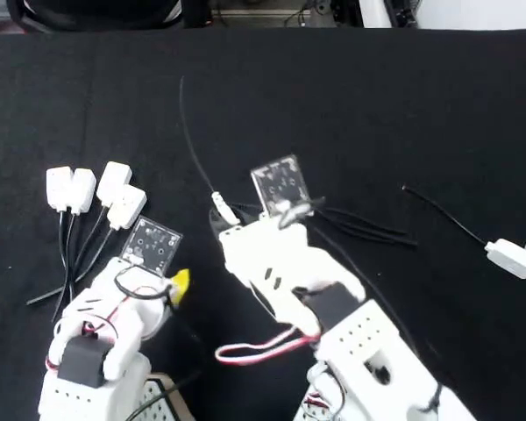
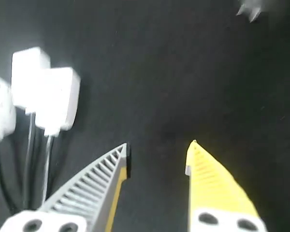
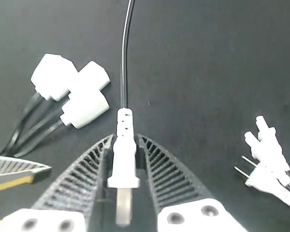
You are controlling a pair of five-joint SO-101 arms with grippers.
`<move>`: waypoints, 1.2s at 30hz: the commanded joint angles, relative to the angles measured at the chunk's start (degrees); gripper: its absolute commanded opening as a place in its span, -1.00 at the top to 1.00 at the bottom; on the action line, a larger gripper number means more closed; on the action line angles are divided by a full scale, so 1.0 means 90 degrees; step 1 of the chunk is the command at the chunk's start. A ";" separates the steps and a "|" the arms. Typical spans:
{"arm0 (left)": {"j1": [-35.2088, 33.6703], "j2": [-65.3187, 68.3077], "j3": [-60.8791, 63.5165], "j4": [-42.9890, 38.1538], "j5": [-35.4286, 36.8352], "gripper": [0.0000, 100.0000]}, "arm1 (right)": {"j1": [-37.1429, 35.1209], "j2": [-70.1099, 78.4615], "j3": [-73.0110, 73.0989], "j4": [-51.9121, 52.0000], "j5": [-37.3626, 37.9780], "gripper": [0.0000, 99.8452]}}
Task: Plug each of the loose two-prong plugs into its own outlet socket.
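Right pincer [image 3: 124, 138] clamps plug [image 3: 123, 166]; left pincer [image 2: 159, 144] agape over black tablecloth [image 1: 377, 105]

Sockets [image 1: 81, 190] left; gripped plug [image 3: 123, 159] centre; loose plugs right of it.

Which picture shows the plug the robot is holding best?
The right wrist view: the plug sits large and close between the fingers. In the high view the plug is tiny, at an arm's tip.

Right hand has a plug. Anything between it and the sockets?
Nothing visible: bare black cloth lies between the plug in the right hand and the sockets. The open left hand sits close beside them, off the direct line.
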 commanded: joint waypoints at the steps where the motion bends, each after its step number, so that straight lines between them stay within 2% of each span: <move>1: 0.0718 -0.0020 -0.0503 -0.0527 0.0508 0.58 | -0.0010 -0.1792 0.0640 -0.0234 -0.0127 0.98; 6: 0.1158 -0.0020 -0.0571 -0.0635 0.0908 0.58 | -0.0029 -0.4244 0.1773 -0.0244 -0.0147 0.98; 10: 0.1519 -0.0020 -0.0864 -0.0615 0.1114 0.58 | -0.0059 -0.5788 0.2574 -0.0254 -0.0664 0.98; 16: 0.1851 -0.0020 -0.1138 -0.0576 0.1338 0.53 | -0.0107 -0.5250 0.2681 -0.0664 -0.1416 0.98; 23: 0.1851 -0.0020 -0.1314 -0.0332 0.1358 0.52 | -0.0137 -0.5289 0.2691 -0.0694 -0.1485 0.98; 29: 0.1587 -0.0020 -0.1792 0.0156 0.1368 0.52 | -0.0811 -0.5289 0.2681 -0.0410 -0.1485 0.98; 36: 0.1372 -0.0020 -0.1871 0.0186 0.1358 0.52 | -0.0908 -0.5289 0.2642 -0.0107 -0.1485 0.98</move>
